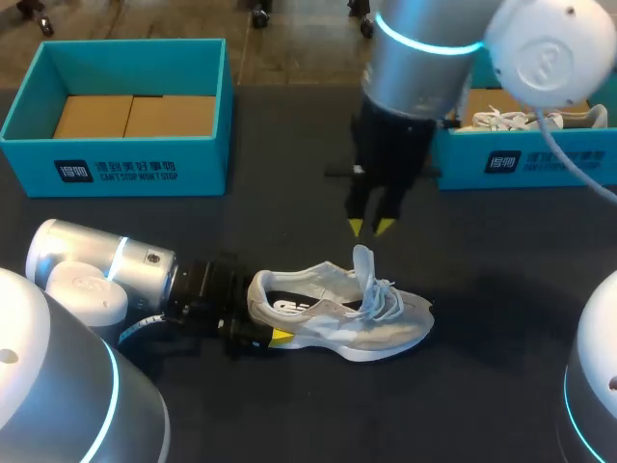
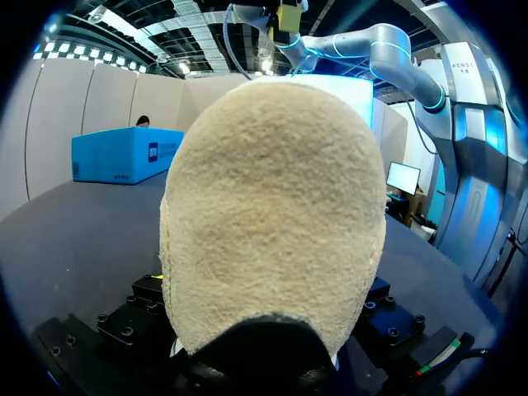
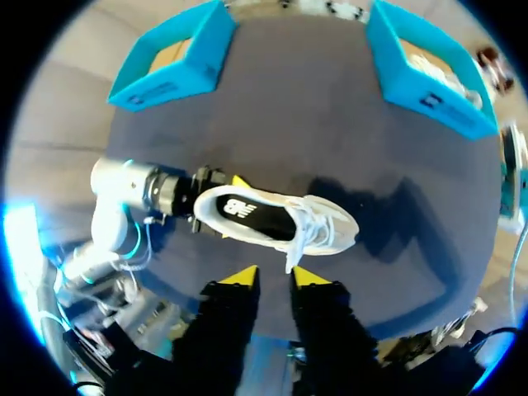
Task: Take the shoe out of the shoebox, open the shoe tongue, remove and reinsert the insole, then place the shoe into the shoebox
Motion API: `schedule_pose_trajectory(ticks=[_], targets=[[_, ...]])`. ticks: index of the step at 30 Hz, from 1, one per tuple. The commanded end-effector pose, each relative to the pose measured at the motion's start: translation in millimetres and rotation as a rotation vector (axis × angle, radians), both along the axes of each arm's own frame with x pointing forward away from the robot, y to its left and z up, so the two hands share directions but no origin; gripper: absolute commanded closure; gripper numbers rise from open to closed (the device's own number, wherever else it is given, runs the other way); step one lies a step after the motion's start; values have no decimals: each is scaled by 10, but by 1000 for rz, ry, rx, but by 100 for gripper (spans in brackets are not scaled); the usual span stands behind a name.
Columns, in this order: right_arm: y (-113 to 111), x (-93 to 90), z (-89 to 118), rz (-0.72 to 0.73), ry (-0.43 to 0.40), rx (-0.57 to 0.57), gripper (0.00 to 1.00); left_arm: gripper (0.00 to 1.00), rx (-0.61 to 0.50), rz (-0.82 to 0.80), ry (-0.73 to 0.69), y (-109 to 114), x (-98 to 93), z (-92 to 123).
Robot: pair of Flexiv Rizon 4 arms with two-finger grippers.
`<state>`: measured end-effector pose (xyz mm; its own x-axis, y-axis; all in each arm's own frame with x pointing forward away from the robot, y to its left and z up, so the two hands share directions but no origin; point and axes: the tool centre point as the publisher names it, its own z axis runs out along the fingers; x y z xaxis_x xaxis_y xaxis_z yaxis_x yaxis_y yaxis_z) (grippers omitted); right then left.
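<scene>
Table middle: shoe, left pincer gripping heel, shoeboxes well apart.

The shoe is white and pale grey, with white laces, a cream heel and a black insole bearing a white mark. Under the shoe the table is dark charcoal. Beyond the shoe's heel a teal shoebox shows a tan floor and a black label with white print; beyond its toe a second shoebox is teal too. The right gripper above the shoe and the left gripper at its heel are black with yellow tips
</scene>
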<state>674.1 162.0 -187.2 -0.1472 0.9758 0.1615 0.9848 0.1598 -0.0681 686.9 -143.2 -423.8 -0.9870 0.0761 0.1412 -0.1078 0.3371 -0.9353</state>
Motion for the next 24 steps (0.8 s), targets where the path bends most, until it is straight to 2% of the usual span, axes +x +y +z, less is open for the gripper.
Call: schedule_pose_trajectory(ticks=[1, 6, 11, 13, 24], targets=[[300, 116, -55, 168, -34, -269, 100, 100, 1, 0, 1, 10, -3, -22], [488, 101, -129, 394, -73, -259, 100, 100, 1, 0, 1, 10, -3, -22], [573, 131, -220, 613, -133, -183, 100, 100, 1, 0, 1, 10, -3, -22], [548, 176, -289, 614, -131, -97, 100, 100, 1, 0, 1, 10, -3, -22], [548, 176, -289, 614, -131, -97, 100, 100, 1, 0, 1, 10, -3, -22]])
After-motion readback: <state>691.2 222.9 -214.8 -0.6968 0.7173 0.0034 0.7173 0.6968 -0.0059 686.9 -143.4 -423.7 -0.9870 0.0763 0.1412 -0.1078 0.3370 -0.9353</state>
